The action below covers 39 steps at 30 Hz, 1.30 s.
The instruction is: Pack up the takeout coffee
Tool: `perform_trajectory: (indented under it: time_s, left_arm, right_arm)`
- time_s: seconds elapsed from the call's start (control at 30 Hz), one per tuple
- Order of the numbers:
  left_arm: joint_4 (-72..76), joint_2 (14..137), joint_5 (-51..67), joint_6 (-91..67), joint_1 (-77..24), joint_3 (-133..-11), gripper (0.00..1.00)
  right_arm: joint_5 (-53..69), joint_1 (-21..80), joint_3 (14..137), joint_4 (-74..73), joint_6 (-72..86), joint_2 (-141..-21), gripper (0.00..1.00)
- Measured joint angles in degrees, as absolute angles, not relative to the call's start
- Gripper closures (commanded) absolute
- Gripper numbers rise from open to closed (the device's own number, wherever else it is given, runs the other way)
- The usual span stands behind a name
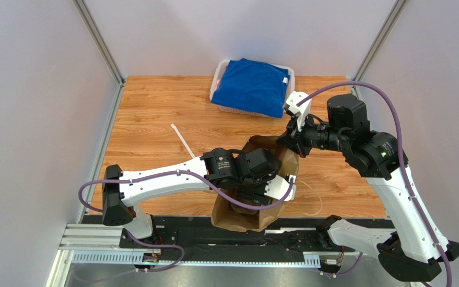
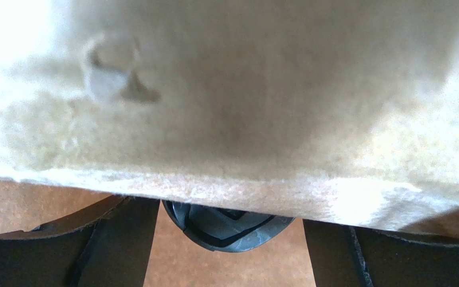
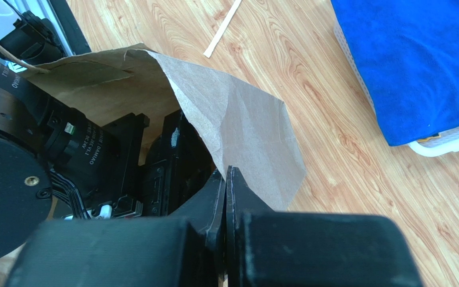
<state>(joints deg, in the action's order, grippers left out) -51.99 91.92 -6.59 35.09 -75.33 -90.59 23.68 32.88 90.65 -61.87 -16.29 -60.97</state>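
Note:
The tall brown paper bag (image 1: 238, 218) stands upright near the table's front edge, mouth facing up. My left gripper (image 1: 262, 188) reaches into its mouth. In the left wrist view the takeout coffee's black lid (image 2: 226, 224) shows between my two fingers (image 2: 124, 239), which stand wide apart beside it. The grey pulp carrier (image 2: 244, 107) fills the upper view and hides the fingertips and the cup body. My right gripper (image 3: 226, 173) is shut on the bag's rim (image 3: 244, 125) and holds it up; it also shows in the top view (image 1: 287, 142).
A white basket (image 1: 220, 69) with a folded blue cloth (image 1: 253, 86) stands at the back centre. A thin white strip (image 1: 182, 140) lies on the wooden table left of the bag. A thin cord loop (image 1: 317, 200) lies right of the bag.

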Motion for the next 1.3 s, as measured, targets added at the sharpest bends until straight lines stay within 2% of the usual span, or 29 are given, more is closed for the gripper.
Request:
perform_trajectory:
  time_s: [0.6,1.3]
  left_arm:
    - [-48.0,85.1,-9.8,34.9,-75.2,-86.7,0.56]
    - [-39.4,85.0,-10.6,34.8,-73.3,-77.8,0.57]
  right_arm:
    - [25.7,32.9,88.1,-59.3,-20.0,-58.7,1.00]
    - [30.1,32.9,88.0,-59.3,-20.2,-59.2,1.00]
